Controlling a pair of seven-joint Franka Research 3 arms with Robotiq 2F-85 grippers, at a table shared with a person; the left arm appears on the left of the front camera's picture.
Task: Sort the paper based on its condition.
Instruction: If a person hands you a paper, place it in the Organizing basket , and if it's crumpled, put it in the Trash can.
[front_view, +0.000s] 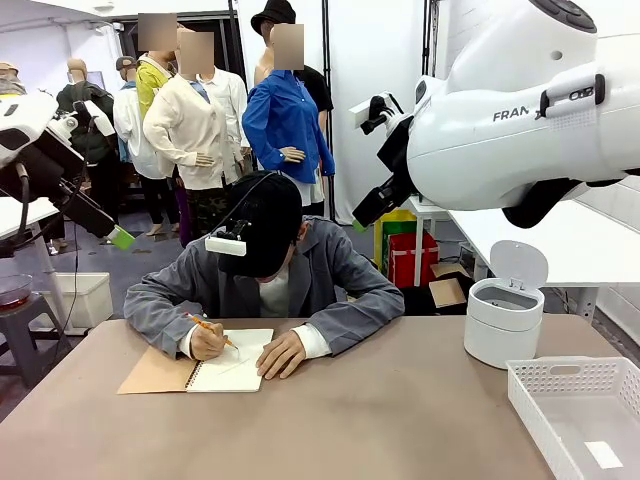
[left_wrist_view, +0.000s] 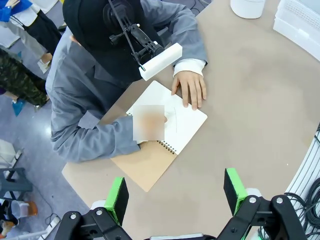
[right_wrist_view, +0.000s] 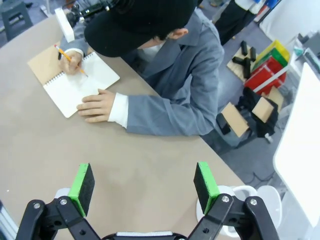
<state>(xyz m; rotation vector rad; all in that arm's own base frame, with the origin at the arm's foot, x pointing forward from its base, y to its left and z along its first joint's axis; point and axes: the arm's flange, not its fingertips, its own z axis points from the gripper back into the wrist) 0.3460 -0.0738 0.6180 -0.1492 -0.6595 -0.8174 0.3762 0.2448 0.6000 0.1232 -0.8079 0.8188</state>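
My right arm's shell (front_view: 520, 130) is glossy plastic; the table (front_view: 380, 420) matt, smooth; the notebook (front_view: 235, 365) paper, its cover (front_view: 155, 372) tan card.

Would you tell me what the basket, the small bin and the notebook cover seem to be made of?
The basket looks like moulded white plastic: perforated lattice walls, smooth rim. The bin seems smooth white plastic too, with rounded walls and a hinged lid up. The notebook cover looks like matt tan card, probably kraft board.
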